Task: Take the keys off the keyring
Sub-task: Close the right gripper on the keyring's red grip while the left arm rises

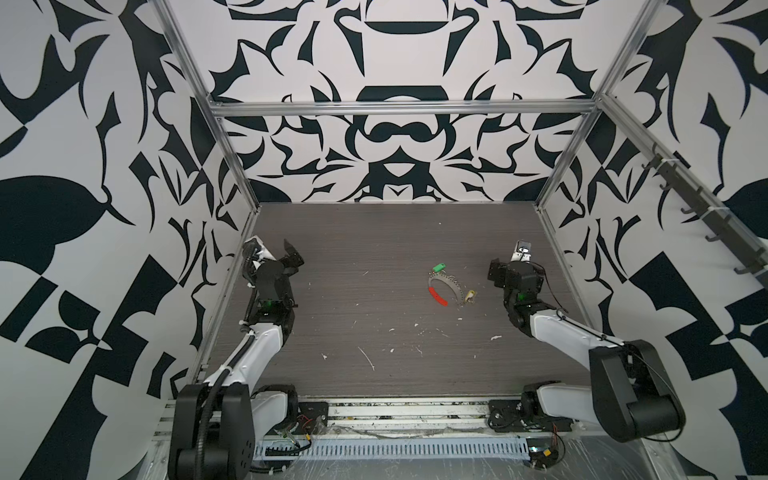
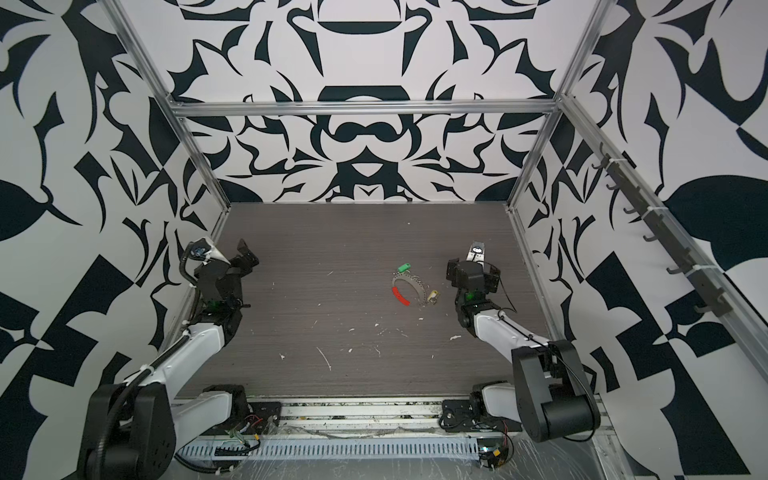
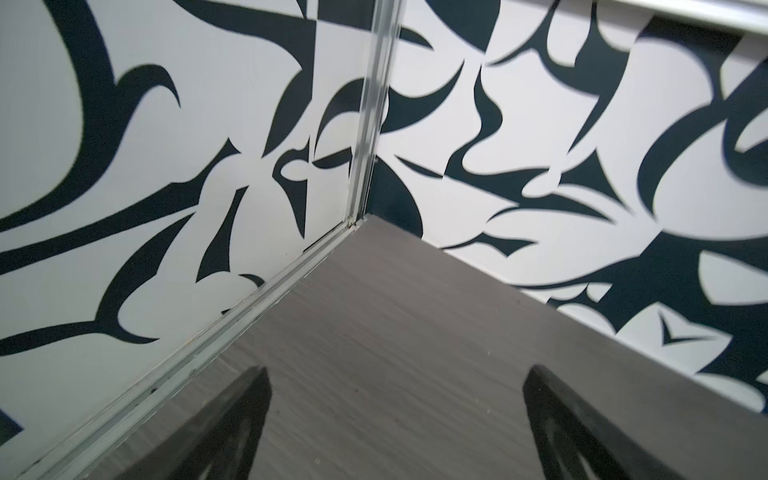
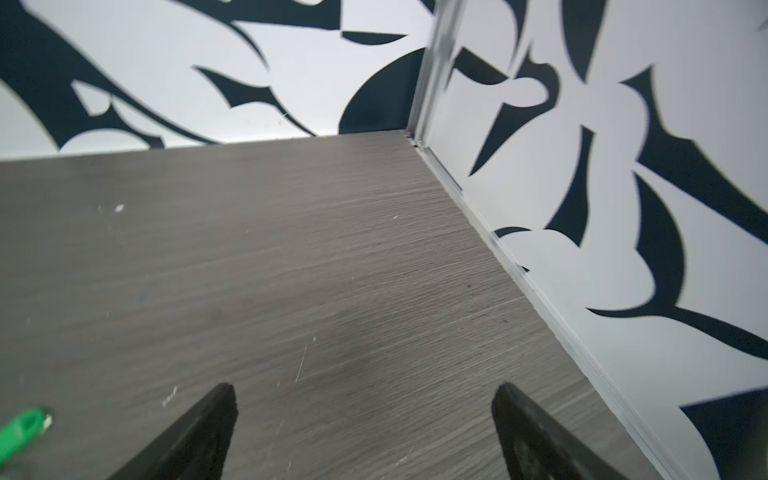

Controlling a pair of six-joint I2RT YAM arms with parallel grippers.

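Now, left gripper: jaws spread wide, nothing between them; it hangs at the middle left of both top views, close to the wall.
Right gripper: also spread wide and empty; right of centre in both top views, near the keyring.
Green key: at the upper end of the keyring (the right wrist view catches it too).
Yellow key: at the lower right end of the keyring.
Keyring: lies flat on the table, a little right of centre; red sleeve on its lower left arc.
Handling: I judge it light, stiff and slippery (thin metal on a smooth board), so it may skid when pushed.
Where to hold: probably one gripper on the red sleeve, the other on a plastic key head, which gives more to pinch.
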